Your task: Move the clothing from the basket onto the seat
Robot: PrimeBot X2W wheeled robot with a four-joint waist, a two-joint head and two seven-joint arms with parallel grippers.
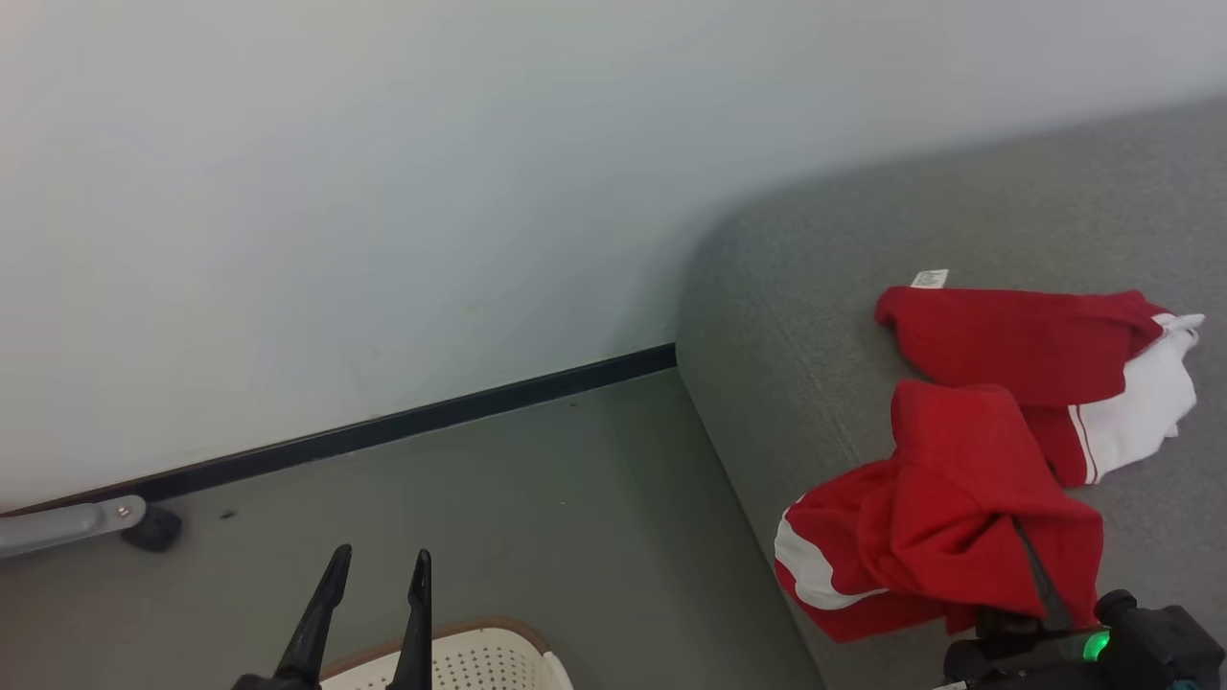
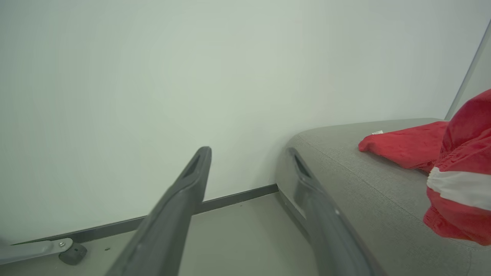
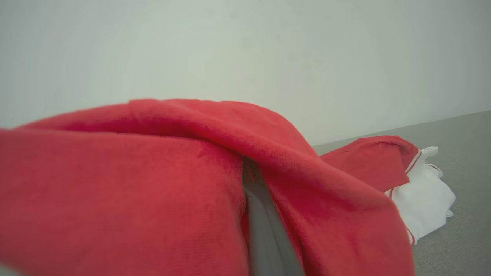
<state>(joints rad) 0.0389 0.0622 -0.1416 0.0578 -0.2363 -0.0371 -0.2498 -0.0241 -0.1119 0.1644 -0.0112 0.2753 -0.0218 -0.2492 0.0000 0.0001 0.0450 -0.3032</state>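
Pale wall point(image 1: 335, 192) and grey floor point(image 1: 527, 498) meet at a black skirting point(image 1: 431, 417). The grey seat point(image 1: 767, 316) bears the clothing point(image 1: 1016, 335): one garment lies flat, and another drapes over the seat's edge, clamped in the right gripper point(image 1: 1030, 551). The basket point(image 1: 489, 661) stands on the floor beneath the left gripper point(image 1: 381, 554), whose fingers are spread and empty.

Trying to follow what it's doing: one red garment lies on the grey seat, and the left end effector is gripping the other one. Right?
Not quite: the right end effector grips the other red garment, as the head view shows at the lower right. The left end effector is open and empty. One red garment does lie on the grey seat.
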